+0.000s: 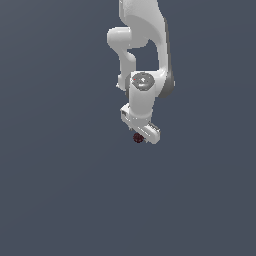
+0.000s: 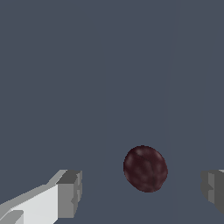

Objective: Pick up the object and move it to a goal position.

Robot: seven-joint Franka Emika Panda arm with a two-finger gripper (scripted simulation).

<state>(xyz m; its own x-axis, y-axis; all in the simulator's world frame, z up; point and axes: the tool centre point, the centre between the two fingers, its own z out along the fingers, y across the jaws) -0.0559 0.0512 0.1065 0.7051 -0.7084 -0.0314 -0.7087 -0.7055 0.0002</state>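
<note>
Pre-grasp step: gripper [image 2: 142, 190] wide open, holding nothing, straddling ball [image 2: 145, 169], which sits roughly midway between the fingers. Next: centre, descend, close on ball.

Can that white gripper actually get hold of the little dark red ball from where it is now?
Probably yes. In the wrist view the dark red ball sits in the gap of the open gripper, with one finger on either side and nothing between them. It lies roughly midway between the fingers.
</note>
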